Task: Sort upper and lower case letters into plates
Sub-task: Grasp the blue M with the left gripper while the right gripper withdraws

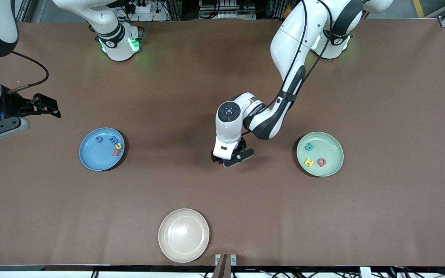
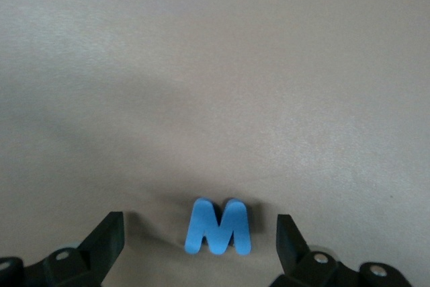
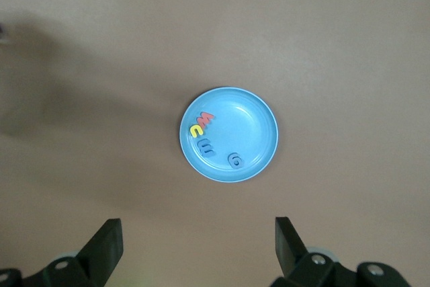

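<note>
Lying flat on the brown table top (image 1: pixel 222 216) between the two coloured plates, a small blue foam letter M (image 2: pixel 218 227) sits between our left gripper (image 1: pixel 233 157)'s spread black fingers (image 2: pixel 106 236); neither finger touches it. In the front view the gripper itself hides the letter.

Toward the left arm's end of the table, the round pale green plastic plate (image 1: pixel 332 166) holds a teal R (image 1: pixel 309 146), a yellow H (image 1: pixel 309 162) and a red Q (image 1: pixel 321 162). Toward the right arm's end, the round blue plastic plate (image 1: pixel 91 158) holds a blue g (image 1: pixel 98 139), a blue m (image 1: pixel 113 139), a yellow u (image 1: pixel 119 146) and a red w (image 1: pixel 116 153), the last three in a close row near the rim.

Our right gripper (image 1: pixel 48 107) hangs open and holding nothing over bare table beside the blue plate, at the table's end; that arm is drawing back from the plate.

A round cream-beige plate (image 1: pixel 184 235) lies nearest the front camera. Small lettering on the left arm's wrist is too fine for us to read.
</note>
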{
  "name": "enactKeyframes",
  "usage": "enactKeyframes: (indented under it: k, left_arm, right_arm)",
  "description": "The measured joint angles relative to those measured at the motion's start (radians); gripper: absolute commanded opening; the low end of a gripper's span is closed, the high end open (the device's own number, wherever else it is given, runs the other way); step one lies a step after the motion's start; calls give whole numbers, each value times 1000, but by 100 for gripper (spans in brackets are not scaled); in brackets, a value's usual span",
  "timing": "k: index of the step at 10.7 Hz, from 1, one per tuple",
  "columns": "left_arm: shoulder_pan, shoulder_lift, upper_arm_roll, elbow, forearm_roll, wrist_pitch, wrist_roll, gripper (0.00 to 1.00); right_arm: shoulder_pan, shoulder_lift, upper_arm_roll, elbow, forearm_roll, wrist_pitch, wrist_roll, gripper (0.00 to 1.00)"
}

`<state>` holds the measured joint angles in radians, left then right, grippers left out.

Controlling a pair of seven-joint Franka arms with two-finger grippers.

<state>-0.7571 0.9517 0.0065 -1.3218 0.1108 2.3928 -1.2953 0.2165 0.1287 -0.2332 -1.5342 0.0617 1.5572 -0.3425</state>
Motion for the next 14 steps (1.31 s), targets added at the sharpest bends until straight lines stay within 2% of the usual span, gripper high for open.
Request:
enactKeyframes:
  k: [1,6,7,8,9,11,14]
  left_arm:
    - [-1,18,-1,19,0,1,1,93]
    - [-1,32,-1,44,0,-2,3,50]
    - [-1,32,-1,45,0,-2,3,42]
    - [-2,32,-2,48,0,-2,3,25]
    - [-2,32,-2,52,0,-5,3,16]
    - [-2,32,-2,54,0,-7,3,10]
    - [-2,32,-5,73,-6,-79,15,8]
  right_arm:
    - [-3,3,0,0,0,1,0,100]
    - [-61,4,2,26,-1,16,71,100]
    - [-70,2,17,32,-3,16,110,100]
    - [-82,-3,52,38,-15,15,145,100]
    - [-91,-11,86,42,-32,15,169,100]
    - [-109,-29,128,46,-43,13,183,100]
    - [-131,-80,163,22,-43,-1,185,100]
